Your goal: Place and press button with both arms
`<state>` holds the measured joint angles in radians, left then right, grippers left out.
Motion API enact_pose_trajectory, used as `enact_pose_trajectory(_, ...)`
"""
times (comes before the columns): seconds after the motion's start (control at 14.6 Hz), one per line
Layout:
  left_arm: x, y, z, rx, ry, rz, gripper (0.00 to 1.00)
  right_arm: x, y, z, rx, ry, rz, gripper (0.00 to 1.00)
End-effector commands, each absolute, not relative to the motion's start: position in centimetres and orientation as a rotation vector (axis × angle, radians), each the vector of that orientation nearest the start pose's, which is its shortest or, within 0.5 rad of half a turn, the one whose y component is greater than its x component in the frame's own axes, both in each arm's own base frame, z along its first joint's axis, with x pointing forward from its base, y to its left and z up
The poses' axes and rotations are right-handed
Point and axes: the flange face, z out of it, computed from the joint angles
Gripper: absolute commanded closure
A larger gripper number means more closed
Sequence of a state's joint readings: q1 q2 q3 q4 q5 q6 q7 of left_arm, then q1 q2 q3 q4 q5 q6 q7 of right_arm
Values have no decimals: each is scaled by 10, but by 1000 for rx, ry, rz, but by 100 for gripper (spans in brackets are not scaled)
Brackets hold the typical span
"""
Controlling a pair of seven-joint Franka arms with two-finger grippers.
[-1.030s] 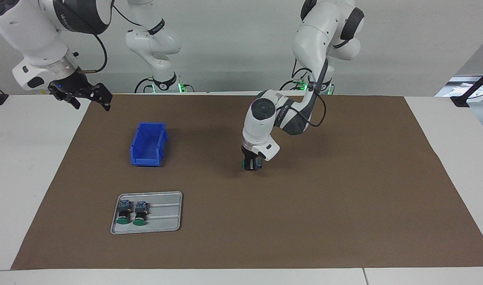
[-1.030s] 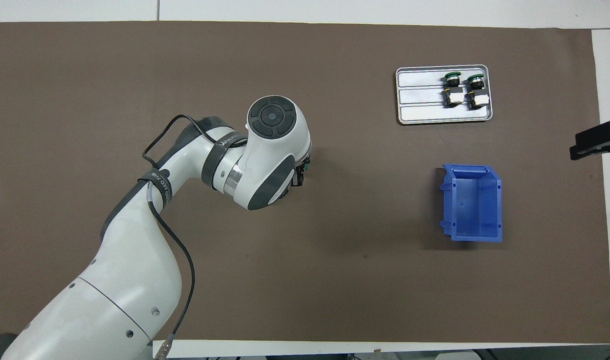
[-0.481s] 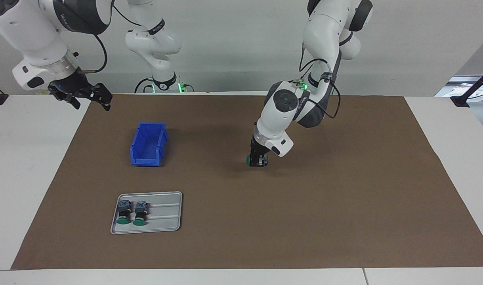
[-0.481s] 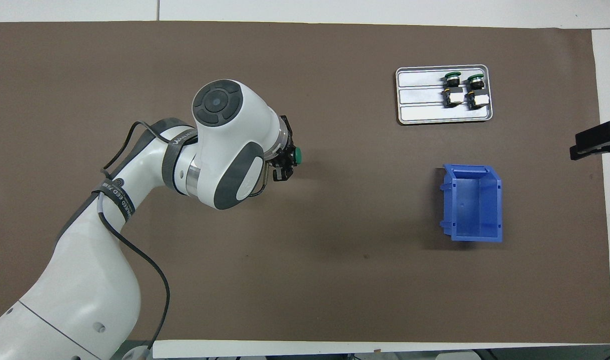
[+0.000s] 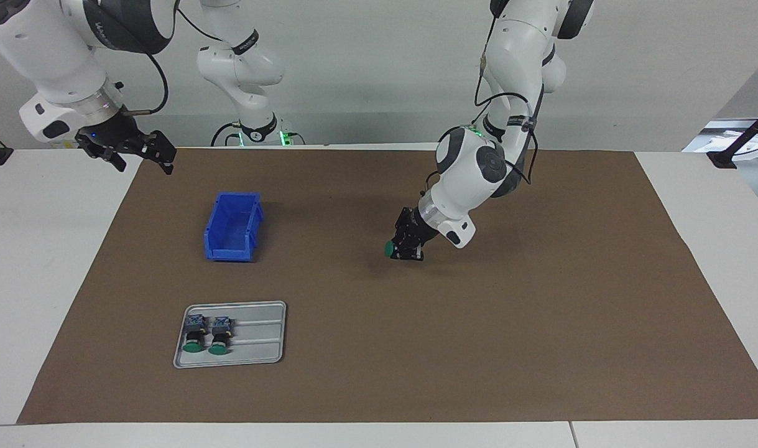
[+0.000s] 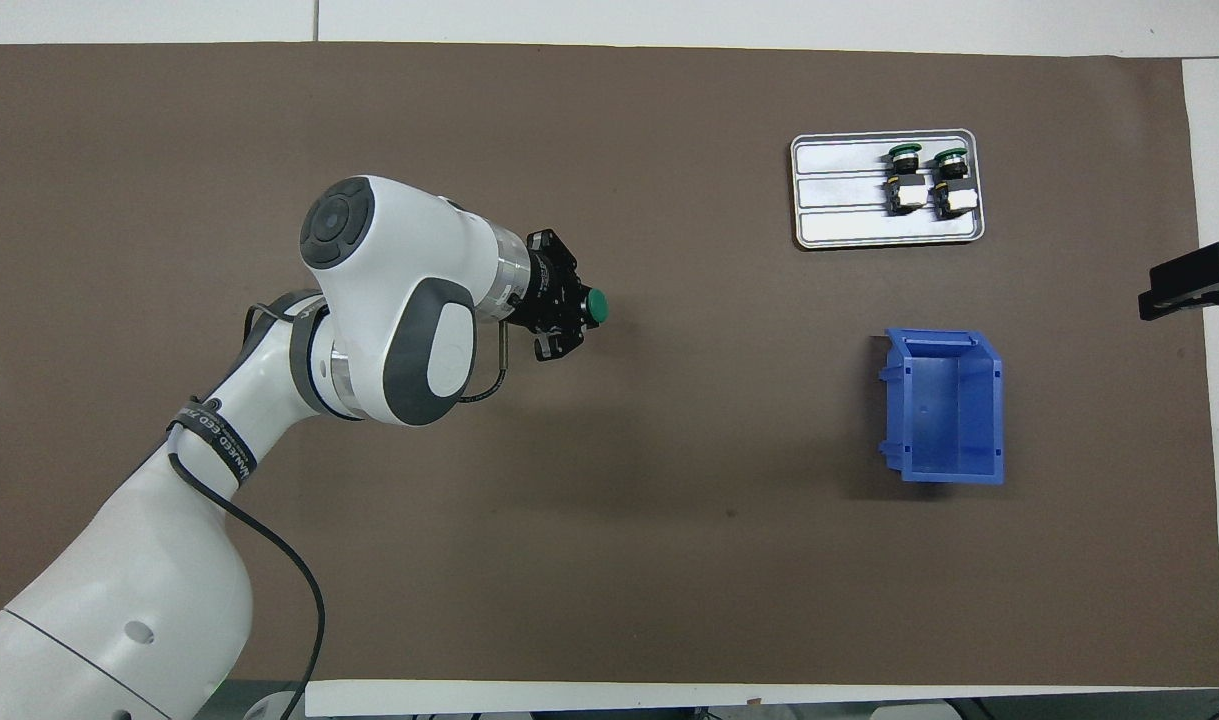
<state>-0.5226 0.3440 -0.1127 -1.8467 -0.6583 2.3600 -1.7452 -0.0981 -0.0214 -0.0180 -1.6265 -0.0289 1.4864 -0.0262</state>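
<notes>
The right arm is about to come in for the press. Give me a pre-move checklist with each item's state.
1. Button gripped in left hand: ok.
2. Green cap clear of the fingers, facing the right arm's end: ok.
3. Button set down on the brown mat: no.
4. Right hand open, waiting over the table's edge: ok.
5. Blue bin empty: ok.
6. Two spare buttons lying in the metal tray: ok.

Left gripper (image 6: 569, 318) over the middle of the brown mat (image 6: 609, 560), clamped on a green-capped button (image 6: 596, 305). Grey tray (image 6: 839, 215) holding two more buttons (image 6: 927, 180). Blue bin (image 6: 947, 408), nearer the robots than the tray. Right gripper (image 6: 1194, 281) at the mat's edge.
</notes>
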Motion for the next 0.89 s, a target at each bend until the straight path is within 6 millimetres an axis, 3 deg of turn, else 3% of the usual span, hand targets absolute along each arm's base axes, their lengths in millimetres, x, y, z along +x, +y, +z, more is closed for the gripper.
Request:
enact_pose_trajectory(0.0,513,-368,361,-2489,-2390,880,88,525,-66,605,-3150,117,199,1)
enact_pose_trajectory(0.48,516,-317,346,-2709,-2299,1170,89,526,-66,604,-3150,117,201,1)
enact_pose_trajectory(0.82,520,-303,331,-2791,-2199,1344,89,525,-66,605,-3150,117,199,1)
